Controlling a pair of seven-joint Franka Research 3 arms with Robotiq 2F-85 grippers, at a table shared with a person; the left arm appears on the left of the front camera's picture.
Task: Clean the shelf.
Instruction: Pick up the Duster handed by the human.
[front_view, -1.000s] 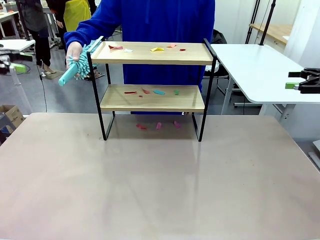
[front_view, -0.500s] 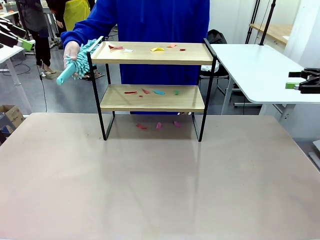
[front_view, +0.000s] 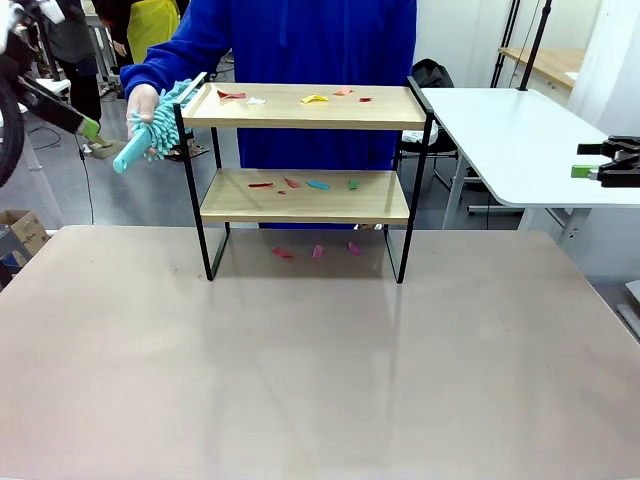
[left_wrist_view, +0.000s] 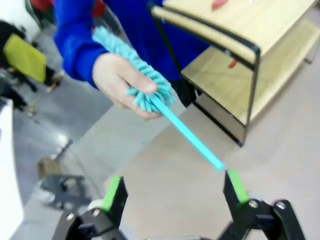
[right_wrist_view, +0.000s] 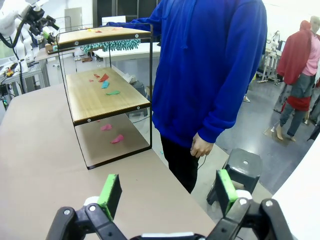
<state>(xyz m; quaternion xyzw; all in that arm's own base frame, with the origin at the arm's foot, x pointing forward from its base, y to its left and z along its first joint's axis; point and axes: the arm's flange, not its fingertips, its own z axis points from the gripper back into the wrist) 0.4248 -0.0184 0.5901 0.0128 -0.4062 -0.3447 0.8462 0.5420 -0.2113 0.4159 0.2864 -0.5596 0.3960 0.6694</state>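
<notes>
The shelf (front_view: 305, 196) stands at the table's far middle, with small coloured scraps (front_view: 314, 98) on its top board, on its lower board and on the table beneath it. Left of the shelf, a person's hand (front_view: 143, 103) holds out a teal fluffy duster (front_view: 160, 124), handle pointing down and left. My left gripper (front_view: 88, 127) is open at the far left, close to the handle. In the left wrist view the duster's handle (left_wrist_view: 192, 141) ends just above the right green pad (left_wrist_view: 236, 185) of the open left gripper (left_wrist_view: 175, 192). My right gripper (front_view: 585, 172) hangs open off the table's right side.
A person in a blue top (front_view: 300, 40) stands right behind the shelf. A white side table (front_view: 510, 140) is at the back right. The tan table (front_view: 320, 370) spreads wide in front. In the right wrist view the shelf (right_wrist_view: 102, 100) stands left of my right gripper (right_wrist_view: 167, 194), with a dark stool (right_wrist_view: 242, 167) on the floor.
My left arm has swung in from the far left toward the duster's handle. The hand with the duster has shifted slightly left. The right arm has not moved.
</notes>
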